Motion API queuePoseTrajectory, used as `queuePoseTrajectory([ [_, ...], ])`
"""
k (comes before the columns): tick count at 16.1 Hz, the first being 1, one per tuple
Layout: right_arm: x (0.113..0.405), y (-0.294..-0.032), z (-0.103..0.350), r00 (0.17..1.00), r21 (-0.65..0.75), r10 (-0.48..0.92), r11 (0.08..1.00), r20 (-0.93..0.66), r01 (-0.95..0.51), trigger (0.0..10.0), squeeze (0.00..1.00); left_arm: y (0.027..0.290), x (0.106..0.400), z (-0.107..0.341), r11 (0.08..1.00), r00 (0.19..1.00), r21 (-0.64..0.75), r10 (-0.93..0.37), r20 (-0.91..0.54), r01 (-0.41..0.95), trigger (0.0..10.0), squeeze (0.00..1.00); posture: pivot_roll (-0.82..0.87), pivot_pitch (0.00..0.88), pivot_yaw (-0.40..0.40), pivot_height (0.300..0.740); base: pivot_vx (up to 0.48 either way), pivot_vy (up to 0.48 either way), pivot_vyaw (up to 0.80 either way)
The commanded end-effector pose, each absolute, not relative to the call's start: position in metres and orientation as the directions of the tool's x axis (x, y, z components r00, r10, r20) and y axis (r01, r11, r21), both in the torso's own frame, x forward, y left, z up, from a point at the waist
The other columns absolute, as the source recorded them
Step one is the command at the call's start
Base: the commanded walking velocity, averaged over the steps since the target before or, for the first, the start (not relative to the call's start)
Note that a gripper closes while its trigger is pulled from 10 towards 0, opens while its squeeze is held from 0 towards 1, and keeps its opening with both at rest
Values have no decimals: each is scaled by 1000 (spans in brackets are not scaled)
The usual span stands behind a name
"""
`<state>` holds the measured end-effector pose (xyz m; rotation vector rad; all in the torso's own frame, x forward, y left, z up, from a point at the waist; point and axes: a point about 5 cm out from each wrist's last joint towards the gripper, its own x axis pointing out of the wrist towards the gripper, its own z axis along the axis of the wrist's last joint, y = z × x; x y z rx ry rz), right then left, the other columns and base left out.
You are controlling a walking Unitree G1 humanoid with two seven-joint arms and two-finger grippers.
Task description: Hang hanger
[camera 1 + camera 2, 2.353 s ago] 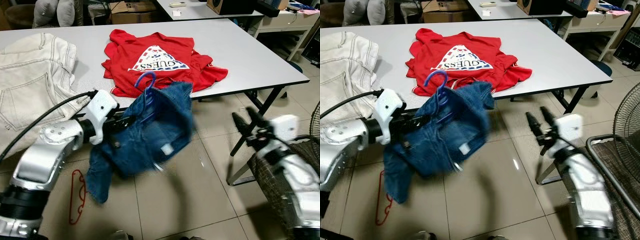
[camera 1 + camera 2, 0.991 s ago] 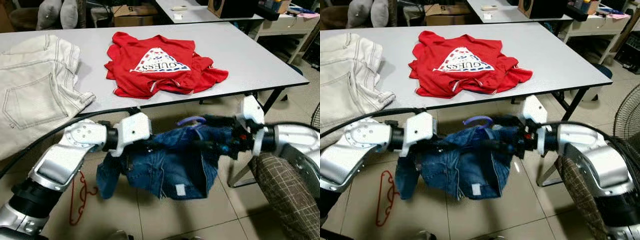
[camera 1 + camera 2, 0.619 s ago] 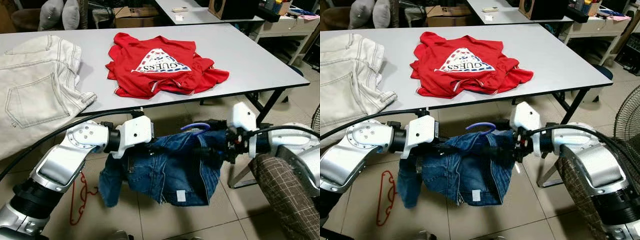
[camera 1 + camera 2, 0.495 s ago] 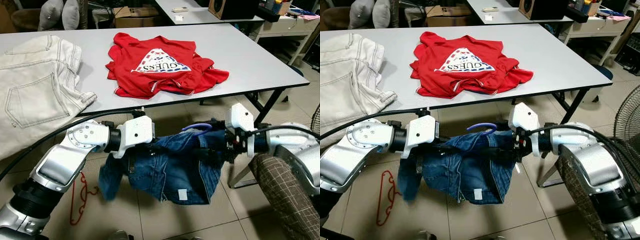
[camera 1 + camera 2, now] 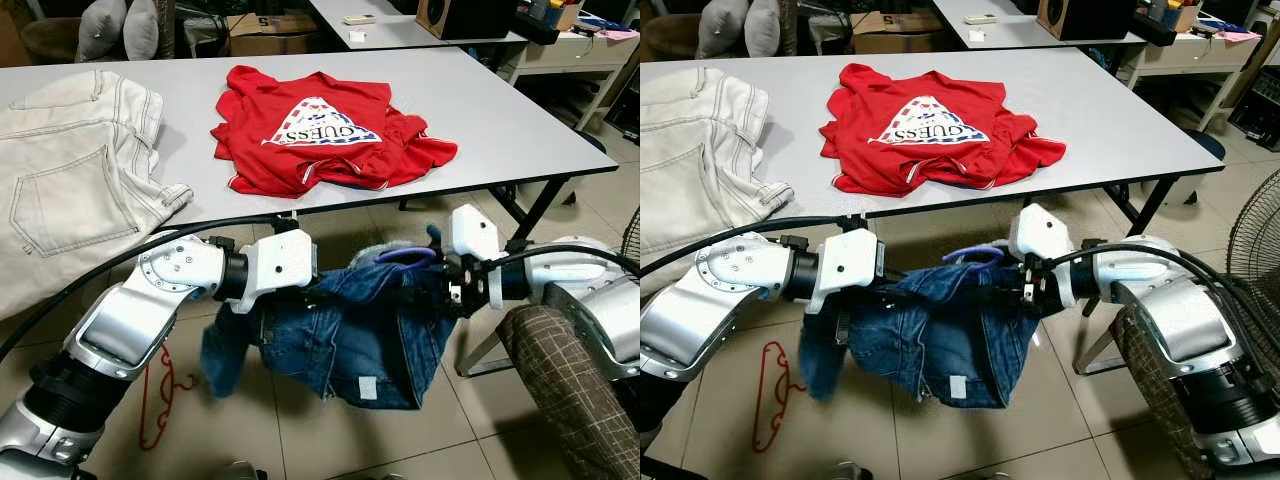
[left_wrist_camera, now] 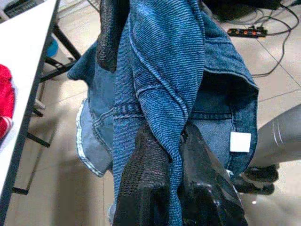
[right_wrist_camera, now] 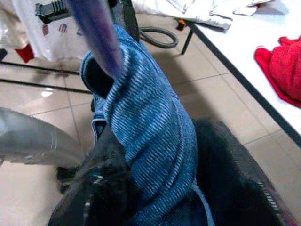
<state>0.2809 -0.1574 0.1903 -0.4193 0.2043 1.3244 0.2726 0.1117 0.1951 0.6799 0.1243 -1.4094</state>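
Hanger (image 5: 405, 255): purple hook pokes up from the collar of a blue denim jacket (image 5: 350, 330), which hangs in the air in front of the white table (image 5: 520, 125), strung between your two arms above the tiled floor (image 5: 300, 430). Left gripper (image 6: 176, 155) has its fingers pressed together on a fold of denim at one shoulder; right gripper (image 7: 141, 155) is pinching the denim at the other side, close under the hook. Note that you hold cloth, not the hanger itself, as far as can be seen. Risk: if the two arms pull apart, or one tips lower, the hanger could slide out of the collar, or the jacket slip off one end. No rail in view, so expect a turn or a walk; swinging fabric could catch the table edge. A red hanger (image 5: 155, 395) lies on the floor by your left side; mind the feet. Red T-shirt (image 5: 320, 125) and pale jeans (image 5: 70, 190) rest on the table, well clear.
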Motion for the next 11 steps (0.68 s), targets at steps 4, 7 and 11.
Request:
queuePoseTrajectory([
  [4,282,-154,189,221,-171,896,166,-385,-971,0,0,102,270,207,-58,149,406,-875,-460,912,0,0,16,37,-29,740,0,0,0],
  [7,283,-154,189,226,-172,897,172,-380,-970,0,0,102,271,207,-54,156,412,-875,-459,910,0,0,17,36,-28,740,0,0,0],
  [11,283,-154,193,229,-177,903,174,-364,-969,0,0,106,277,207,-18,192,426,-875,-445,904,0,0,11,36,-27,740,0,0,0],
])
